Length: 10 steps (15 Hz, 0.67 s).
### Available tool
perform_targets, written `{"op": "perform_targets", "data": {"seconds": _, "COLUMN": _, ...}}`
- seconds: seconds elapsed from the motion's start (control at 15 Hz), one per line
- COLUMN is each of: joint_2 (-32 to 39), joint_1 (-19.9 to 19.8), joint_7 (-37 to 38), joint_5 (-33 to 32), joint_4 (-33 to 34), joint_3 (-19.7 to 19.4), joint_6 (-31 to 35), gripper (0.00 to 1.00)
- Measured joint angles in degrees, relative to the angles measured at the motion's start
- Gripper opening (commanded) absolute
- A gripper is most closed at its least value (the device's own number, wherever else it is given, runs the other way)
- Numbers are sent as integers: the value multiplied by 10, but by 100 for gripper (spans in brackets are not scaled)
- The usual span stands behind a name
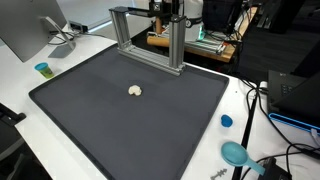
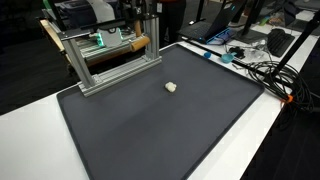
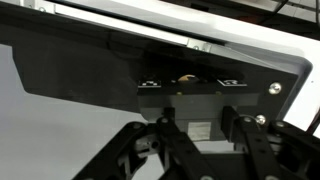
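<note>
Gripper [image 3: 200,150] half open near one metal frame [image 1: 150,35], one white lump [image 1: 136,91] on one dark mat [image 1: 100,125]

On my remote feed, the hand [image 3: 200,150] fills the bottom of the wrist view. It is matte black, built from angular linkage bars [image 3: 135,152] hinged on round pivot pins [image 3: 262,121], in two mirrored sets either side of a small pale label [image 3: 200,130]. In an exterior view only a dark sliver of the hand [image 1: 168,8] shows, too small for detail.
</note>
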Motion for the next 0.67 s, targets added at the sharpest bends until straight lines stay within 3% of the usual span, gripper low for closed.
{"op": "perform_targets", "data": {"seconds": 0.27, "joint_2": 10, "joint_1": 0, "joint_7": 10, "joint_5": 1, "joint_4": 9, "joint_3": 1, "joint_6": 5, "gripper": 22}}
{"op": "perform_targets", "data": {"seconds": 0.67, "joint_2": 50, "joint_1": -8, "joint_7": 124, "joint_5": 3, "joint_4": 83, "joint_3": 32, "joint_6": 25, "gripper": 22}}
